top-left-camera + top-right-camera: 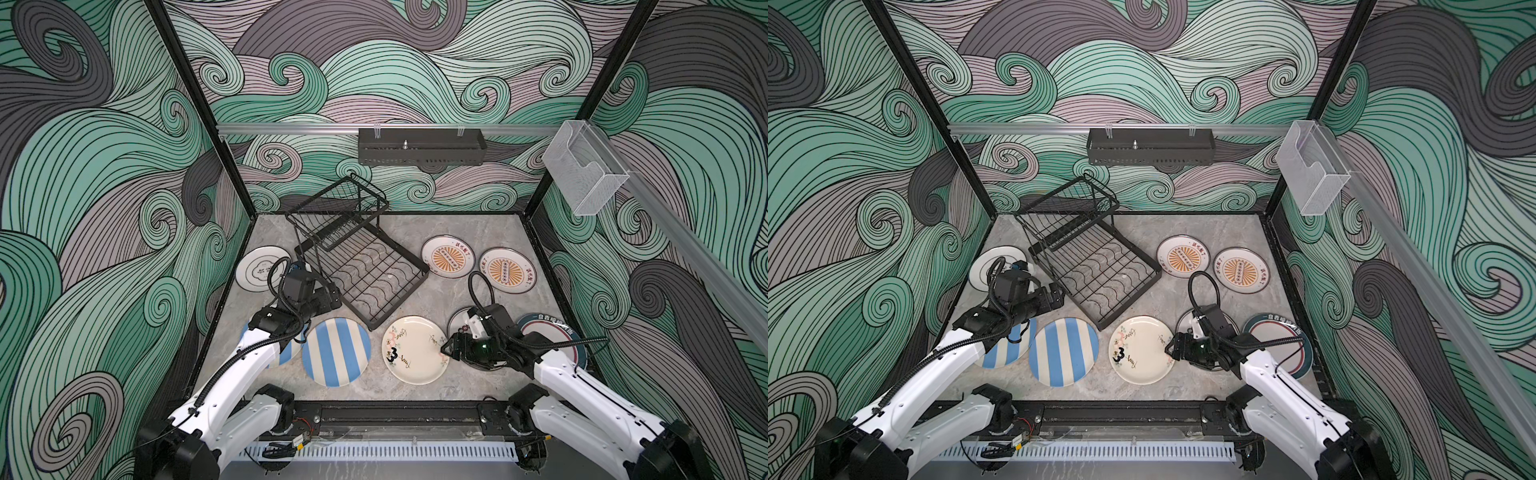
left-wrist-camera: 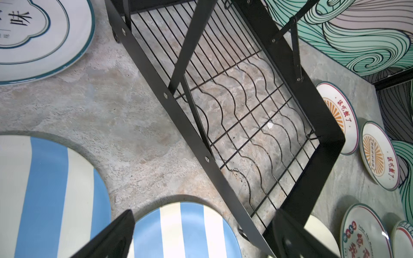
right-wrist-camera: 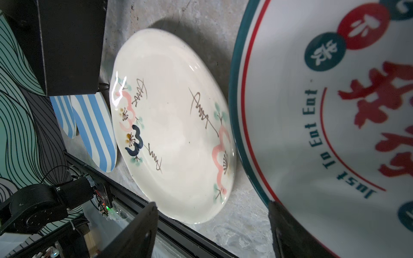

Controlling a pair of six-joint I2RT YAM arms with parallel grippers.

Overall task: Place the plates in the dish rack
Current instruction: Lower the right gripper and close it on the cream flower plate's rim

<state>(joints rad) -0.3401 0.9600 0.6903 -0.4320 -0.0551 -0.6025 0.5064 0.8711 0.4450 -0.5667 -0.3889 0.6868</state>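
The black wire dish rack (image 1: 365, 270) stands slanted mid-table with nothing in it. Plates lie flat around it: a teal-rimmed one (image 1: 257, 268), two sunburst ones (image 1: 448, 256) (image 1: 507, 271), two blue-striped ones (image 1: 336, 351) (image 2: 44, 196), a cream doodle plate (image 1: 415, 349) and a red-character plate (image 3: 324, 111). My left gripper (image 1: 332, 297) (image 2: 204, 214) hovers open at the rack's near-left edge, above a striped plate. Low between the doodle plate and the red-character plate, my right gripper (image 1: 446, 347) (image 3: 212, 203) is open, one finger (image 3: 288, 227) at the red-character plate's rim.
Another teal-rimmed plate (image 1: 557, 332) lies partly under the right arm. A black perforated tray (image 1: 422, 147) hangs on the back rail and a white wire-mesh box (image 1: 586, 166) on the right rail. A black frame rail (image 1: 395, 411) borders the table's front.
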